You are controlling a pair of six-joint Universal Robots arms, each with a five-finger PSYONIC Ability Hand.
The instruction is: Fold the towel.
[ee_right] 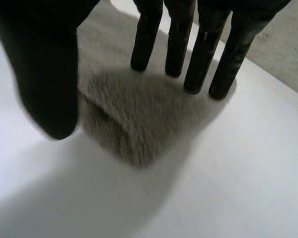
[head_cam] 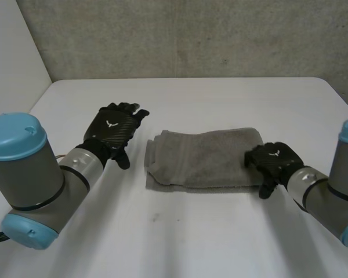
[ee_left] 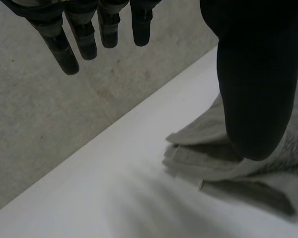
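A grey towel (head_cam: 203, 159) lies folded into a thick oblong in the middle of the white table (head_cam: 220, 98). My left hand (head_cam: 113, 130) hovers open just left of the towel's left end, apart from it. In the left wrist view its fingers (ee_left: 84, 39) are straight and spread, and the towel's layered end (ee_left: 228, 168) lies beside its thumb. My right hand (head_cam: 275, 159) is at the towel's right end. In the right wrist view its fingers (ee_right: 198, 54) are straight over the towel's corner (ee_right: 134, 119), thumb held apart, with nothing pinched.
A grey concrete wall (head_cam: 191, 35) runs behind the table's far edge. Bare tabletop stretches in front of the towel and to both sides.
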